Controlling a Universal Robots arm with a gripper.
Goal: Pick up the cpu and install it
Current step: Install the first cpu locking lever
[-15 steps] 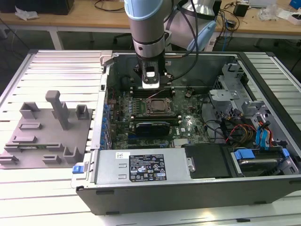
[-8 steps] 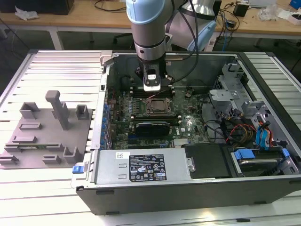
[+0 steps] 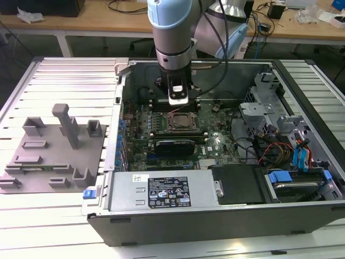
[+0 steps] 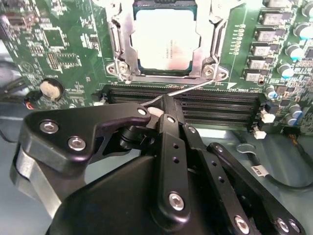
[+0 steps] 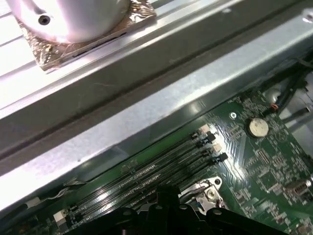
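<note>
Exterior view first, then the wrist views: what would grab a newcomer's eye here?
The open computer case on the slatted table, with the pale blue arm reaching down into it. In the second wrist view, the silver-topped cpu lies in the motherboard socket, the claw poised beside it over the memory slots. The grey fixture plate sits at the exterior view's left.

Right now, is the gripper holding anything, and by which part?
Not the cpu: it lies in the socket. The gripper is at the socket's wire lever; a grip cannot be told.
</note>
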